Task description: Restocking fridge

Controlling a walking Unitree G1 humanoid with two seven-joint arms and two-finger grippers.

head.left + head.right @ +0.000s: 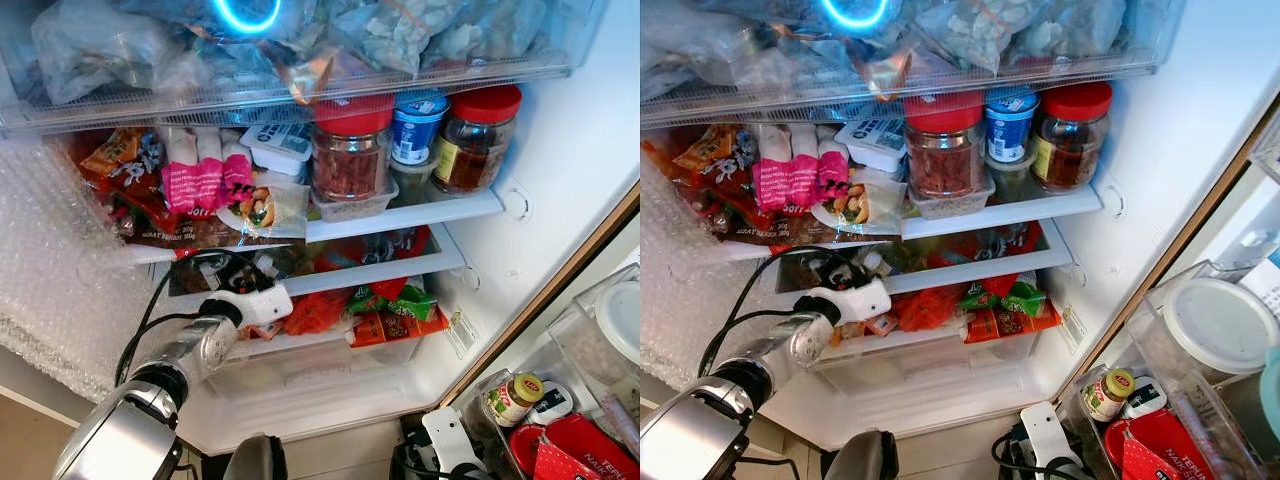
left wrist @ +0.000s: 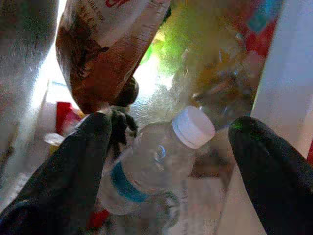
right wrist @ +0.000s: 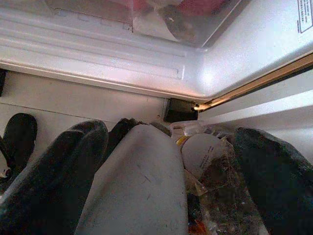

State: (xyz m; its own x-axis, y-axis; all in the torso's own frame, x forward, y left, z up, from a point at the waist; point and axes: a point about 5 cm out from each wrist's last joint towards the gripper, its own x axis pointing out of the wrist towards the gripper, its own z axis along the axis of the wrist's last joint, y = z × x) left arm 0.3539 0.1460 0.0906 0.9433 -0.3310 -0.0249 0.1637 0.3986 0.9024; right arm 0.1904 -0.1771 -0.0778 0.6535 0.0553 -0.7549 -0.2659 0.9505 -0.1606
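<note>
My left arm reaches into the fridge's low shelf, its white wrist at the shelf's left end. In the left wrist view a clear water bottle with a white cap and a blue label lies between the spread fingers of my left gripper, which is open. One finger rests close against the bottle's side. A brown packet hangs just above it. My right gripper hangs low by the fridge's bottom edge, open, with nothing held.
Three jars and tubs stand on the upper right shelf, with snack packets to their left. Red and green packets lie right of my left wrist. Bubble wrap covers the left wall. The door bin holds a small jar.
</note>
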